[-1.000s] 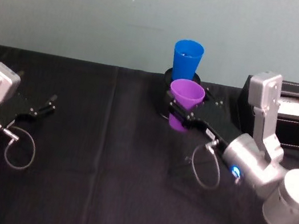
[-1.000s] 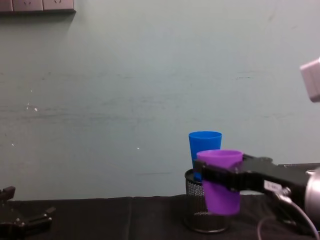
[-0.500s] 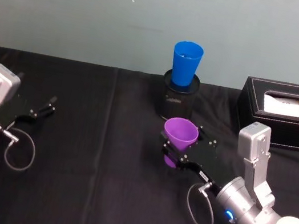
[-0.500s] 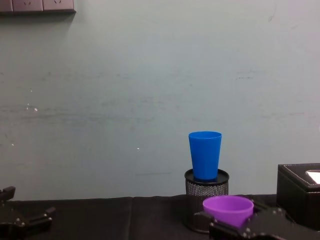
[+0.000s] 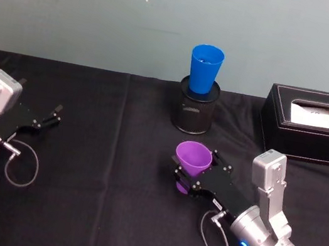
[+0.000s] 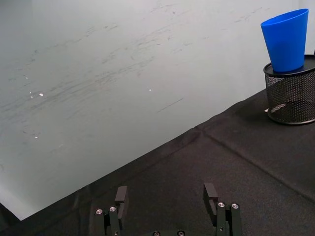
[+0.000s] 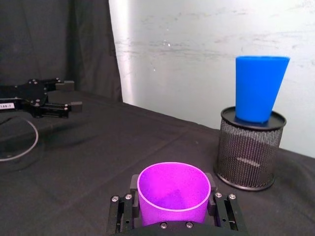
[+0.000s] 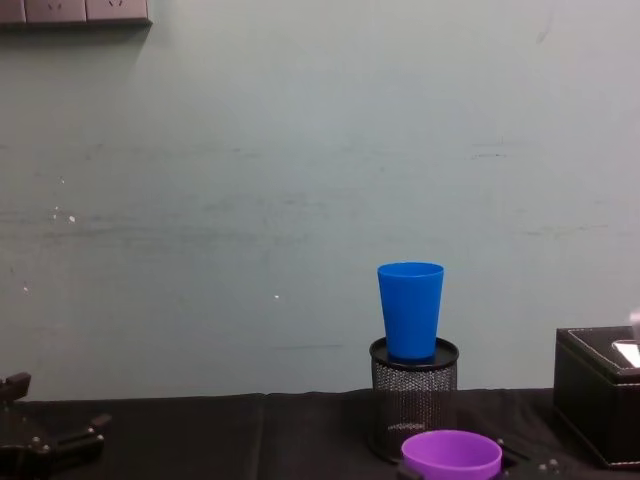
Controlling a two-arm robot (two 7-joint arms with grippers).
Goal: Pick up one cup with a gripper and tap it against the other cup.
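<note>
Purple cup (image 5: 193, 159) upright, hollow bare, clamped in our right gripper (image 5: 192, 177) mid-table (image 5: 104, 214). Blue cup (image 5: 204, 69) sits atop mesh holder (image 5: 194, 112) near back edge. Left gripper (image 5: 49, 118) parked, fingers apart, holding nothing.

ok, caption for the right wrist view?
Right gripper holding the purple cup; blue cup sits atop the mesh holder beyond.
</note>
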